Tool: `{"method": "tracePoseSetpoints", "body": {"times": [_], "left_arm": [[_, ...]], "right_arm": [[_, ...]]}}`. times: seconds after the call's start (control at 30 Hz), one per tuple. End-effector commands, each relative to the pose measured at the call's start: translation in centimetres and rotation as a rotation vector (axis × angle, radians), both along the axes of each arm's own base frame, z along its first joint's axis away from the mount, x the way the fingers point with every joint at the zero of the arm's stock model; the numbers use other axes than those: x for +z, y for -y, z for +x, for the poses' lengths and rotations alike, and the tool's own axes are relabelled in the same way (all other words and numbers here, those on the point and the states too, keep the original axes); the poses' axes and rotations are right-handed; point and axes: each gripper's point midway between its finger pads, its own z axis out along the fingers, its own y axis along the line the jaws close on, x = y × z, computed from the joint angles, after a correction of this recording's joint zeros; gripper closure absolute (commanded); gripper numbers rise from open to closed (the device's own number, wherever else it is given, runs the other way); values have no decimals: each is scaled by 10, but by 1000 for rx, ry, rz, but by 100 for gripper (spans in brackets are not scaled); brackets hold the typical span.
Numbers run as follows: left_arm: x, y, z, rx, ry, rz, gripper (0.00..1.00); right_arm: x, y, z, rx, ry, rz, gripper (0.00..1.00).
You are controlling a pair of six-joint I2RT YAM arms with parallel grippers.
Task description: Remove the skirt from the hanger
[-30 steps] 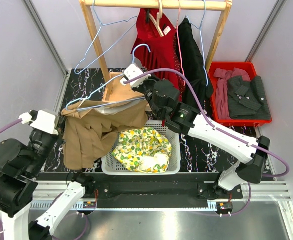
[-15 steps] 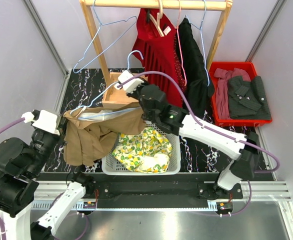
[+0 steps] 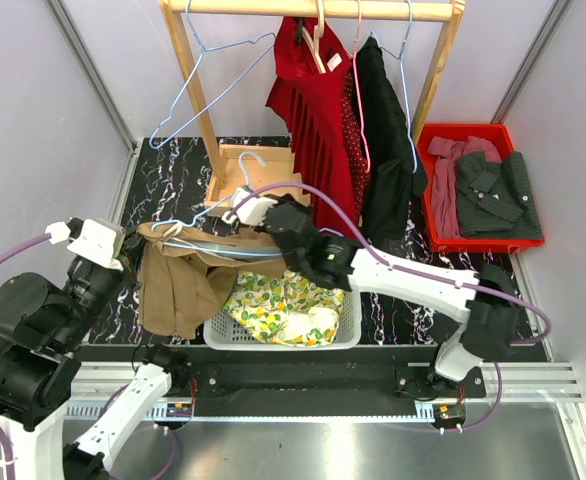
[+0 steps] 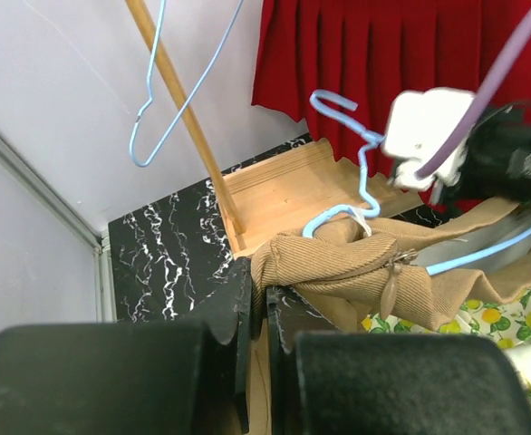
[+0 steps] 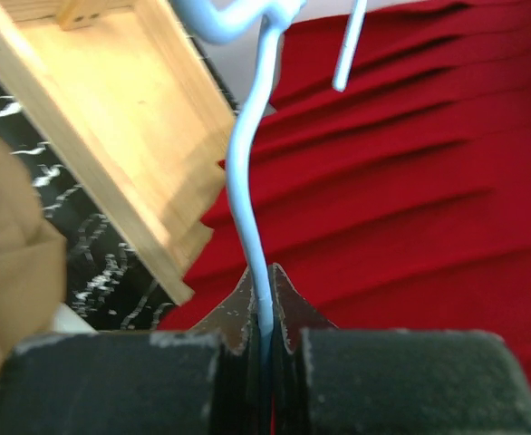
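The tan corduroy skirt (image 3: 178, 285) hangs bunched on a light-blue wire hanger (image 3: 247, 160) just left of the basket. My right gripper (image 3: 243, 203) is shut on the hanger's neck below the hook; in the right wrist view the blue wire of the hanger (image 5: 245, 172) runs up from between the right gripper's (image 5: 264, 294) closed jaws. My left gripper (image 3: 129, 263) is shut on the skirt's waistband corner. In the left wrist view the skirt (image 4: 374, 272) stretches right from the left gripper (image 4: 258, 290), with the hanger (image 4: 363, 177) rising above it.
A white basket (image 3: 273, 340) holding a yellow lemon-print cloth (image 3: 288, 300) sits at the front centre. Behind stands a wooden rack (image 3: 188, 80) with a red dress (image 3: 313, 110), a black garment (image 3: 383, 130) and bare blue hangers. A red bin (image 3: 431, 215) of dark clothes is at right.
The right arm has brought the hanger down. The skirt has bunched up and sagged at the basket's left. Both grippers kept their hold.
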Motion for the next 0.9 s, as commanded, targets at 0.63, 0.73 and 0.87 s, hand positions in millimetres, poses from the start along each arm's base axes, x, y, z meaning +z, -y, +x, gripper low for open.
{"method": "tracePoseSetpoints", "body": {"times": [0.63,0.73,0.87], "left_arm": [[29,7,11,-13,95,-60,90],[27,11,13,-32,83,-61,82],[28,19,15,-66,70,-73,80]], "right_arm": [[107,118,-50,-16,181,274,100],[116,126,-57,0,178,322,100],[112,120,-56,8,180,241,100]]}}
